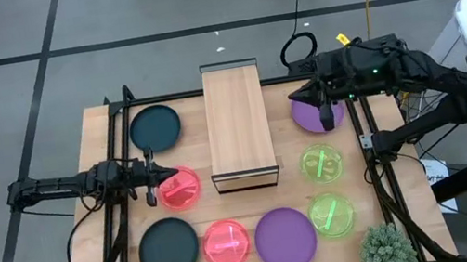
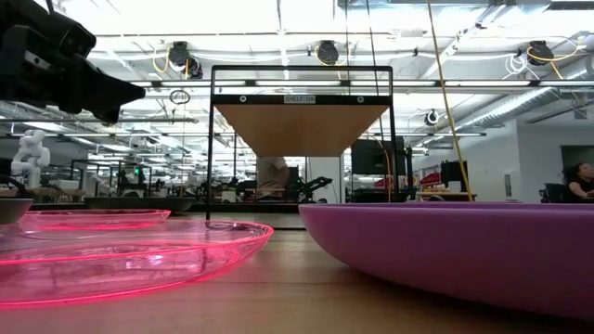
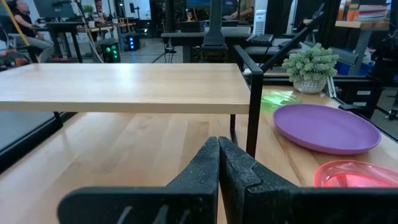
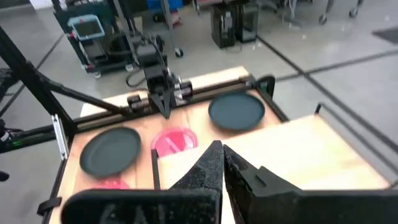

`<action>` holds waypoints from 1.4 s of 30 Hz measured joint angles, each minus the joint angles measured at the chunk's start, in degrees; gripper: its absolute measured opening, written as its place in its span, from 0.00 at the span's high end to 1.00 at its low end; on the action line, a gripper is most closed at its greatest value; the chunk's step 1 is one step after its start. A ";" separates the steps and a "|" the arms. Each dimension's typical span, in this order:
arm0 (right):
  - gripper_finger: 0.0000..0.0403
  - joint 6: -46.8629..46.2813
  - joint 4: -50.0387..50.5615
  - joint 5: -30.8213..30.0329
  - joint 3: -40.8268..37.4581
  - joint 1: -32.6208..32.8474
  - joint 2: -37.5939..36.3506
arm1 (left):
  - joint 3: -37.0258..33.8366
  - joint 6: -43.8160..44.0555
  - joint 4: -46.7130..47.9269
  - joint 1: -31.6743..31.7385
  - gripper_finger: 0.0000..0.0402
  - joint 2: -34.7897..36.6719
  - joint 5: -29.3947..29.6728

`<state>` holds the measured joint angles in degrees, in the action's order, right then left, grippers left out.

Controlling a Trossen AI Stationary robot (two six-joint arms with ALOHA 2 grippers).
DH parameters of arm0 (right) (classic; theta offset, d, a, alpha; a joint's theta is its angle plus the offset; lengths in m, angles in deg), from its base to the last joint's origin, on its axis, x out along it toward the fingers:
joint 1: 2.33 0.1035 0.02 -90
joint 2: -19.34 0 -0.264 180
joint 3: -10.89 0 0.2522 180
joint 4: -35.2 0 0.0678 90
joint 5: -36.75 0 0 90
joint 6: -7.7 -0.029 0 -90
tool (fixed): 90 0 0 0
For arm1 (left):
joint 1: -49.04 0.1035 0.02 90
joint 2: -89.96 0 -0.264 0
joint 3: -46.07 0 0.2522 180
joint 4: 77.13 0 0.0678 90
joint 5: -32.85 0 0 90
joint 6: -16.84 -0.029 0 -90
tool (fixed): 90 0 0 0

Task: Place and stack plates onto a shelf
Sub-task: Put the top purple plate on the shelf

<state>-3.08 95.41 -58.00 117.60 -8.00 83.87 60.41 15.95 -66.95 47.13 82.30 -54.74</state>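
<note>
Eight plates lie around the shelf [image 1: 237, 126], none on it.
My left gripper [image 1: 161, 172] hovers clenched over the pink plate [image 1: 179, 189] beside it; my right gripper [image 1: 322, 103], clenched too, over the purple plate [image 1: 310, 117].

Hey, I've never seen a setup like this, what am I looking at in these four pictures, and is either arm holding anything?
It is a robot with two dark arms at a wooden table. Each arm ends in a two-finger gripper.

One picture looks straight down from above. One sits at tabletop height. The other two come from cameras on each wrist.

In the middle stands the shelf, a light wood plank on a thin black frame, with nothing on it. Around it lie eight plates: two dark, two pink-red, two purple and two green. A small potted plant stands at one corner.

The left gripper is over a pink-red plate, the right gripper over a purple plate. Both are shut and neither holds anything.
</note>
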 joint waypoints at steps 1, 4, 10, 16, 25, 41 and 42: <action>1.00 -0.72 0.79 0.00 0.00 0.00 0.14 | 0.00 0.23 -0.33 -0.01 1.00 0.00 0.00; 1.00 -1.98 2.61 0.01 -0.01 0.00 0.44 | 0.00 1.65 -0.77 0.01 1.00 0.00 0.45; 1.00 -1.86 4.60 0.00 0.00 0.00 0.35 | 0.87 4.36 -0.69 -0.01 1.00 -0.18 0.61; 1.00 -1.83 8.31 0.00 0.00 0.00 0.33 | 7.40 4.00 0.79 -0.01 1.00 -3.52 2.65; 1.00 3.17 10.44 -0.02 -0.02 0.00 0.33 | 27.07 2.82 15.57 -0.01 1.00 -15.87 5.45; 1.00 13.16 19.40 0.19 -0.02 -2.95 0.31 | 54.52 4.11 19.01 -0.01 1.00 -41.82 5.10; 1.00 13.09 20.51 0.24 -0.03 -3.36 0.31 | 55.88 4.22 19.03 -0.01 1.00 -43.43 5.09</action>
<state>10.00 115.92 -57.76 117.56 -11.35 84.18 116.30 20.17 -47.93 47.13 38.86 -49.65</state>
